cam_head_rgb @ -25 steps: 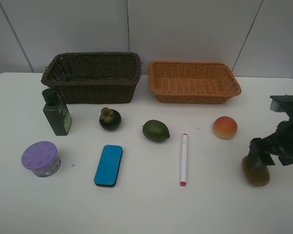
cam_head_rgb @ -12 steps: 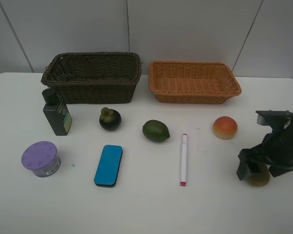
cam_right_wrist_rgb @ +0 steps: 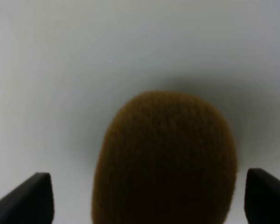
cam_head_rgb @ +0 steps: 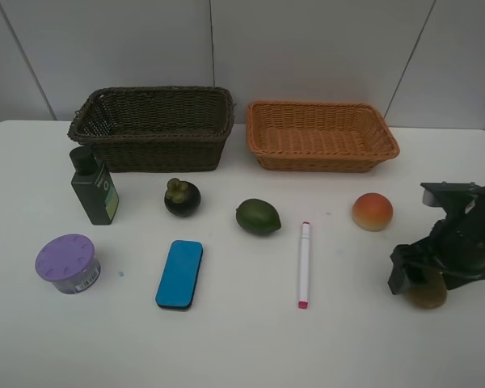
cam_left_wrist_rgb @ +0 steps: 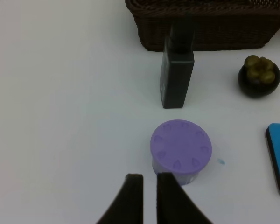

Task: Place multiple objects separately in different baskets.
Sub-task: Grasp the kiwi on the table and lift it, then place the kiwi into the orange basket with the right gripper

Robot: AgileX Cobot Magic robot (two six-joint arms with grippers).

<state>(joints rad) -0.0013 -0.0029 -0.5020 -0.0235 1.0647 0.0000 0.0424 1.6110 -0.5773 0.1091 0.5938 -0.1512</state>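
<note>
My right gripper (cam_head_rgb: 424,279) stands open low over the brown kiwi (cam_head_rgb: 427,293) at the table's right edge; in the right wrist view the kiwi (cam_right_wrist_rgb: 165,158) sits between its spread fingertips (cam_right_wrist_rgb: 32,196). The peach (cam_head_rgb: 372,212), white marker (cam_head_rgb: 304,264), green fruit (cam_head_rgb: 258,217), mangosteen (cam_head_rgb: 182,197), blue eraser (cam_head_rgb: 179,274), dark green bottle (cam_head_rgb: 94,190) and purple-lidded tub (cam_head_rgb: 67,263) lie on the table. Behind them stand the dark brown basket (cam_head_rgb: 149,139) and the orange-tan basket (cam_head_rgb: 323,153). My left gripper (cam_left_wrist_rgb: 150,177) is shut and empty, just short of the tub (cam_left_wrist_rgb: 180,148).
The white table (cam_head_rgb: 242,347) ends at a grey wall behind the baskets. In the left wrist view the bottle (cam_left_wrist_rgb: 178,74) stands upright in front of the dark basket (cam_left_wrist_rgb: 210,28), with the mangosteen (cam_left_wrist_rgb: 259,74) and the eraser (cam_left_wrist_rgb: 279,156) off to one side.
My right gripper has come down around the kiwi and shifted slightly left. Nothing else on the table has moved.
</note>
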